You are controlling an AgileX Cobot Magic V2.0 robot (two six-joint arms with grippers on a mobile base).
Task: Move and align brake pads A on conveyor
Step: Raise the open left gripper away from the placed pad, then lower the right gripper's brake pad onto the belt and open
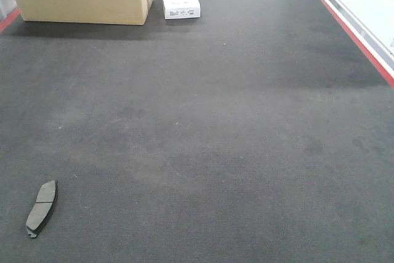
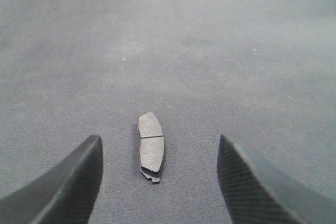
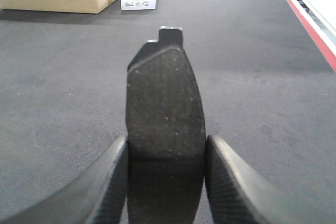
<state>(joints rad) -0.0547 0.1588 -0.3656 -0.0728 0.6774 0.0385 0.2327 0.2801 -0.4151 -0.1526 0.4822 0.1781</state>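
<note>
Brake pads A show as a single pad in the front view. It lies flat on the conveyor at the near left. Its long axis runs near-to-far, with the far end leaning slightly right. No gripper appears here.

In the left wrist view, the lying pad sits face up on the belt, straight ahead of the left gripper. The fingers are spread wide and touch nothing. The pad's length runs parallel to them, so they could close across its narrow width without much turning of the wrist.

In the right wrist view, the right gripper is clamped on the long edges of a held pad. This pad is above the belt, its length pointing forward. With that claw occupied, the left arm is probably the one placed to take the lying pad.
</note>
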